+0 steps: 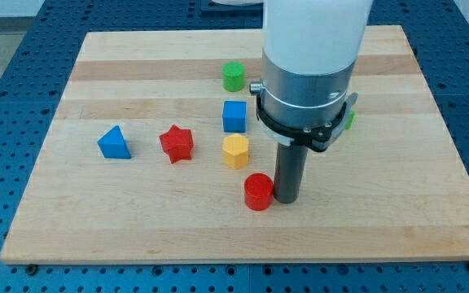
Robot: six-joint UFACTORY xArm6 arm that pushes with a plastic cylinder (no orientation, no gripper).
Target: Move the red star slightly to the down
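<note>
My tip (287, 198), a bare dark rod with no fingers to open or close, stands touching the red cylinder (258, 192) toward the board's (96, 236) bottom edge, well apart from the red star (176, 144) left of centre. Sweeping straight across risks dragging the cylinder or clipping the yellow hexagon (235, 151) (both lie between). A glancing push could spin the star's points sideways toward the blue triangle (114, 142). Farther back sit a blue cube (234, 115) and green cylinder (233, 76), smooth blocks on pale wood.
</note>
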